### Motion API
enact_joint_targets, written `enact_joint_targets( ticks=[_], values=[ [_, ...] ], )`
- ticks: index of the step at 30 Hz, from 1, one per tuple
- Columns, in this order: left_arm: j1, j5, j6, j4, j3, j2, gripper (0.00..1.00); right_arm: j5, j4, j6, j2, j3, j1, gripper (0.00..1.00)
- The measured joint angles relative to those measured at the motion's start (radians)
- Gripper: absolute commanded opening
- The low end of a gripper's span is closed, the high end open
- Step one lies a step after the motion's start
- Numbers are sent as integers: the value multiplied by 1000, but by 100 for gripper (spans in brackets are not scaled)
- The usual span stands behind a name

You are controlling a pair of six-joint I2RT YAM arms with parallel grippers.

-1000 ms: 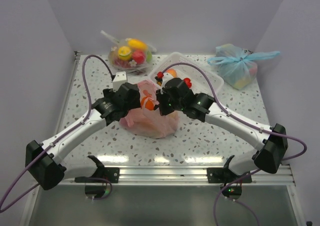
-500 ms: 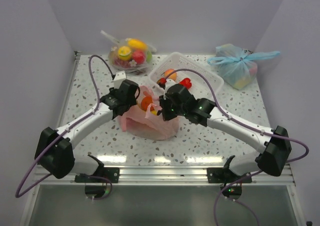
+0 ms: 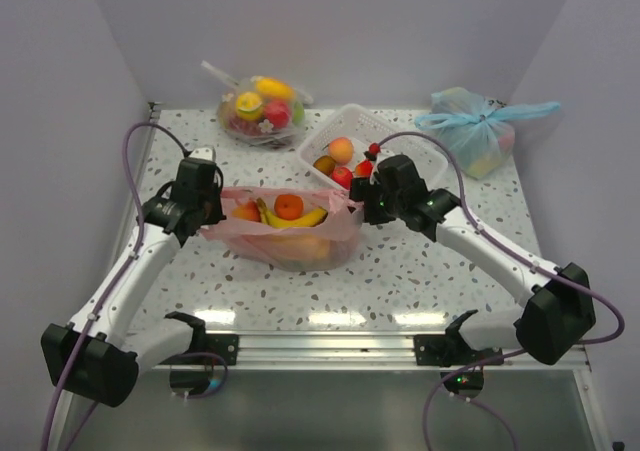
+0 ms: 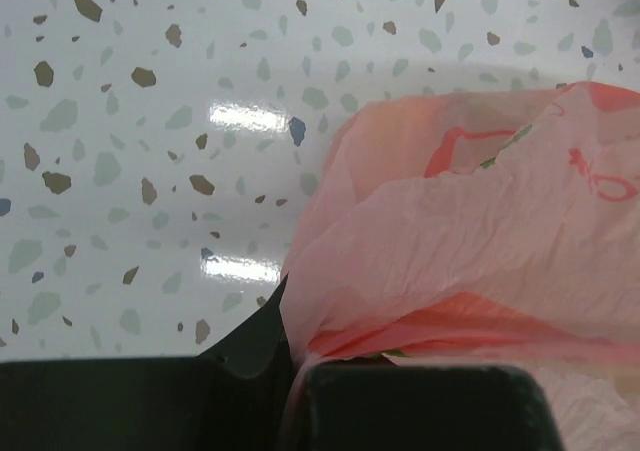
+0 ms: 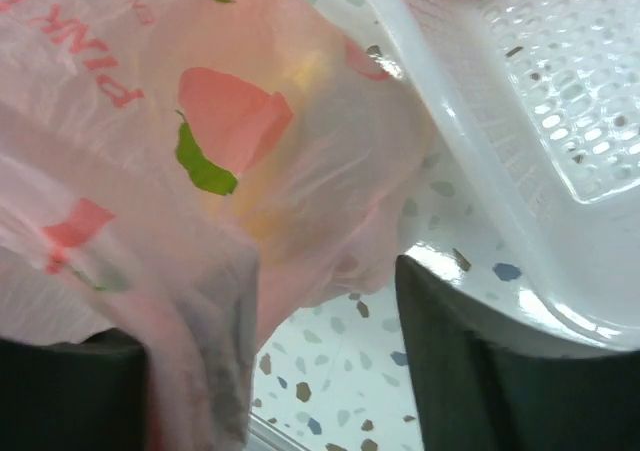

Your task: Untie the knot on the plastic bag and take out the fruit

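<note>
A: Your pink plastic bag (image 3: 300, 251) lies at the middle of the table (image 3: 400, 271), with its mouth stretched wide between your two grippers.

B: Your left gripper (image 4: 292, 371) is at the bag's left end, clenched on a fold of the pink film. In your left wrist view the film runs straight down between the two dark fingers.

A: Your right gripper (image 5: 265, 356) is at the bag's right end, just near of the white basket (image 3: 400, 136). Its fingers stand apart with speckled tabletop showing in the gap. The film lies against one finger (image 5: 60, 401) rather than being pinched.

B: In the open mouth you can see the fruit. There is a yellow banana (image 3: 305, 218), an orange (image 3: 289, 206) touching its far side, and a reddish fruit (image 3: 245, 211) close to your left gripper.

A: More yellow shows through the film lower down, too blurred for you to name.

B: The basket holds a peach (image 3: 341, 149) and a red apple (image 3: 344, 177), both near your right gripper.

A: A clear bag (image 3: 258, 111) of fruit sits at the far edge and a light blue bag (image 3: 475, 136) in the far right corner. Both are well apart from your grippers.
</note>
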Motion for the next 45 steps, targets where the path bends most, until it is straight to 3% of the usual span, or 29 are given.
enact_joint_targets(
  ticks=[3, 4, 15, 20, 21, 24, 26, 33, 41, 45],
  values=[
    [28, 47, 5, -79, 27, -5, 0, -6, -79, -51, 14, 76, -23, 94],
    [31, 61, 6, -107, 48, -4, 0, -8, -113, -70, 18, 117, -30, 98],
    [33, 112, 27, -272, 320, 42, 0, -96, -334, -234, 129, 740, -34, 99],
    [34, 119, 27, -303, 342, 61, 0, -138, -379, -266, 214, 916, -12, 84],
    [34, 122, 27, -307, 342, 63, 0, -137, -387, -273, 232, 940, 7, 74],
    [34, 132, 27, -307, 341, 65, 0, -128, -397, -298, 281, 981, 112, 64],
    [34, 143, 27, -306, 340, 65, 0, -122, -394, -306, 308, 984, 195, 63],
    [34, 158, 26, -272, 255, 48, 0, -22, -291, -324, 353, 772, 387, 63],
    [35, 209, -23, -176, -14, -59, 0, 121, -55, -278, 329, 100, 468, 71],
    [34, 256, -54, -146, -127, -117, 0, 158, -30, -245, 279, -107, 492, 88]
  ],
)
